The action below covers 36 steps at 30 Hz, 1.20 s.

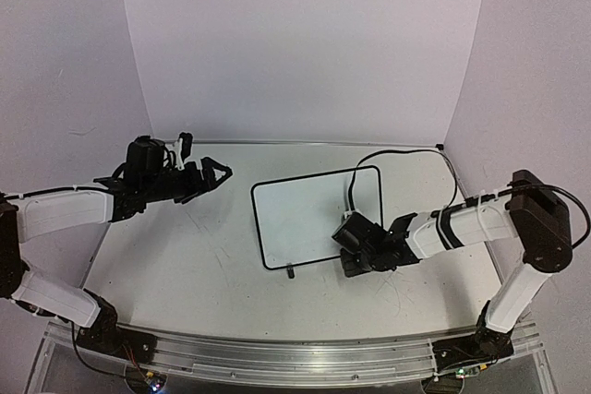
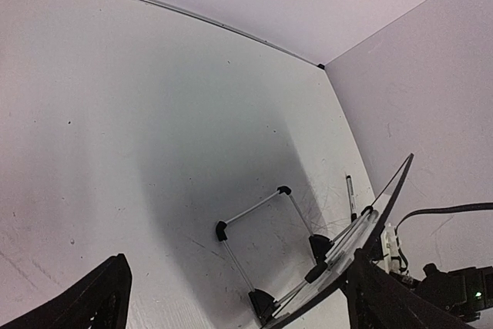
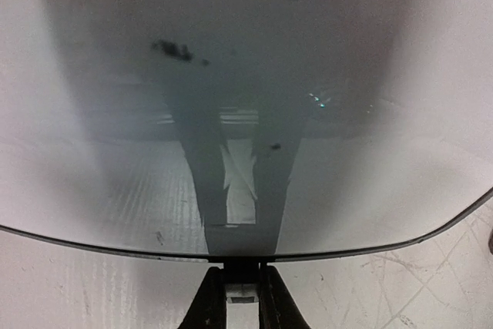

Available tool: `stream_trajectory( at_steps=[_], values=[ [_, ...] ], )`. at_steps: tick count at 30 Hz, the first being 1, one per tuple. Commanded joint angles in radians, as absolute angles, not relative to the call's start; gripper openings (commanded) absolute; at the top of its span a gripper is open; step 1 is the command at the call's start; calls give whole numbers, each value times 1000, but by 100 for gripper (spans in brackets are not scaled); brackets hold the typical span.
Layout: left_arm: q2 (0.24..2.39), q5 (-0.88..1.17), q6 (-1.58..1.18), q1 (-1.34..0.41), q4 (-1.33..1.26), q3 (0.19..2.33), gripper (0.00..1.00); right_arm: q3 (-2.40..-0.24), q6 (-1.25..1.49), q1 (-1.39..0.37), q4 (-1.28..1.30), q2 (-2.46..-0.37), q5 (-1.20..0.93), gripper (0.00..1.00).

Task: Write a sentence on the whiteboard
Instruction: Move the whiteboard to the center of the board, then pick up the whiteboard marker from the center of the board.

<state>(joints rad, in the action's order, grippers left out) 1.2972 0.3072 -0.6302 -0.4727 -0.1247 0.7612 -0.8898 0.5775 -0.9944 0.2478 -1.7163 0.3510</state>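
Note:
The whiteboard [image 1: 305, 214] stands tilted in the middle of the table, its face blank; no sentence shows on it. In the right wrist view the whiteboard [image 3: 246, 75] fills the frame, with only a few dark smudges. My right gripper [image 1: 346, 244] is shut on the board's black frame, as the right wrist view [image 3: 243, 290] shows. My left gripper [image 1: 205, 156] is open and empty above the table's left side, well apart from the board. The left wrist view [image 2: 243, 306] shows the board's back edge [image 2: 370, 229] and its wire stand [image 2: 254, 213].
A slim marker pen [image 2: 350, 194] lies on the table behind the board; it is hidden in the top view. A black cable [image 1: 406, 152] loops from the right arm over the board's far right corner. White walls close in the table at the back and on both sides.

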Motion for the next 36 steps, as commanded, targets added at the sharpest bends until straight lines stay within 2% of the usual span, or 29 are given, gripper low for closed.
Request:
stream_trajectory(
  at_steps=[1,2,3,5,7,12,15,17,20,23,26,28,33,35,36],
  values=[
    [1305,291,-640,-487,-172,769,98,-856,461,-992,173,-1647,379,0],
    [1305,290,-639,-489,-173,769,98,-847,459,-992,169,-1639,382,1],
    [1303,289,-640,-492,-173,769,98,-841,455,-992,167,-1625,379,10],
    [1298,290,-634,-494,-173,767,99,-833,448,-992,164,-1594,365,35],
    [1295,299,-619,-495,-172,769,99,-825,445,-992,161,-1553,350,49],
    [1283,301,-594,-495,-172,774,100,-803,478,-991,218,-1428,351,57],
    [1277,289,-585,-495,-172,778,99,-791,502,-991,270,-1313,420,58],
    [1266,273,-579,-495,-172,777,100,-790,500,-972,308,-1227,492,63],
    [1250,254,-572,-495,-172,776,99,-793,476,-764,347,-1156,438,69],
    [1231,252,-570,-495,-170,779,99,-810,480,-542,382,-1147,375,70],
    [1201,252,-570,-495,-168,771,99,-833,491,-428,398,-1167,387,85],
    [1182,246,-572,-495,-164,761,99,-850,455,-341,399,-1197,301,87],
    [1149,243,-575,-495,-155,744,99,-909,330,-171,420,-1372,33,75],
    [1149,247,-573,-495,-152,746,99,-946,329,-117,460,-1489,-81,57],
    [1149,250,-573,-495,-151,747,99,-955,328,-107,465,-1517,-103,53]
  ],
)
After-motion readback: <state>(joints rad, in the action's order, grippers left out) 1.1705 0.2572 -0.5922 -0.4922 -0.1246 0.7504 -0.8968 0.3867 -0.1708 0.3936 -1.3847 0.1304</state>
